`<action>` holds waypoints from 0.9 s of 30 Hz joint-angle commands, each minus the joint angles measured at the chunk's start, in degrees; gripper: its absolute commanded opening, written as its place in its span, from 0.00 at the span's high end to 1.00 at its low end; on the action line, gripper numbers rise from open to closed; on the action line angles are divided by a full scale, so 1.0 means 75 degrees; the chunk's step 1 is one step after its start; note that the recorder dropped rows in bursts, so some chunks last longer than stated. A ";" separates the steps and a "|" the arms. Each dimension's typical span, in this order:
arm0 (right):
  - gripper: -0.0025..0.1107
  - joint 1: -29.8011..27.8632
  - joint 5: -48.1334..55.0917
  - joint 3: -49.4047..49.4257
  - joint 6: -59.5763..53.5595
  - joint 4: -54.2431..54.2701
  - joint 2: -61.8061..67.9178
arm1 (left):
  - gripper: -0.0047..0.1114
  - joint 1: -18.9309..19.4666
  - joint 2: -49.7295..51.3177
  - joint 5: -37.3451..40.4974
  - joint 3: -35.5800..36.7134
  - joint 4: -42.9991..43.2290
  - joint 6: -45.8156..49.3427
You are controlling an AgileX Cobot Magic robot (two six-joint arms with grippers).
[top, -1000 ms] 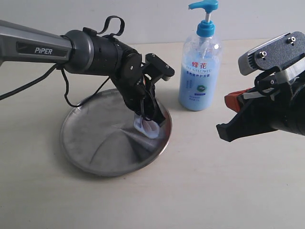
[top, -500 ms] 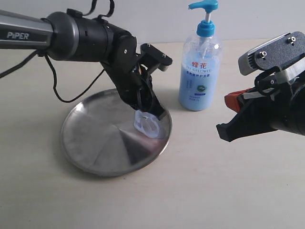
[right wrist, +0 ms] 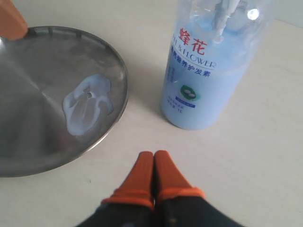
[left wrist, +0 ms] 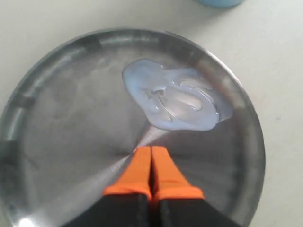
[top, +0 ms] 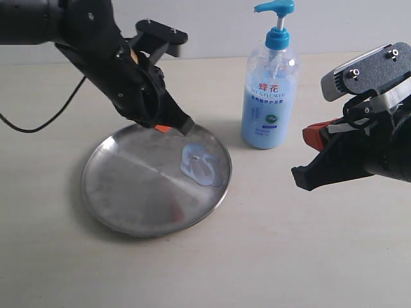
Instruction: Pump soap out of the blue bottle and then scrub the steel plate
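My left gripper (left wrist: 151, 153), closed on nothing, hangs above the steel plate (left wrist: 61, 123), the soap (left wrist: 175, 101) just beyond its tips. My right gripper (right wrist: 154, 158), closed and empty, faces the blue bottle (right wrist: 203, 90).

Pale blue soap (top: 204, 165), grey steel plate (top: 128, 192), blue bottle (top: 270, 102), orange fingers (left wrist: 139, 172).

The plate (top: 122, 192) sits on the table (top: 257, 256), left of centre. Soap (top: 203, 167) lies on it at 3 o'clock, near the rim. The bottle (top: 270, 109) stands at the plate's 2 o'clock, just beside it. The left gripper (top: 183, 126) hangs over the plate's 1 o'clock rim. The right gripper (top: 299, 177) is at the bottle's 5 o'clock.
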 commanded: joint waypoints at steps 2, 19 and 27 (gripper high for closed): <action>0.98 -0.0003 0.0073 0.0025 -0.0066 -0.0047 -0.0051 | 0.96 0.0013 -0.1217 -0.0025 0.0647 -0.0108 0.0108; 0.98 -0.0003 0.0008 0.0125 -0.0066 -0.0113 -0.0051 | 0.96 0.0013 -0.5255 -0.0025 0.2893 -0.0174 0.0126; 0.98 -0.0003 -0.0006 0.0122 -0.0066 -0.0178 -0.0051 | 0.96 0.0013 -0.7554 -0.0025 0.3636 -0.0203 0.0126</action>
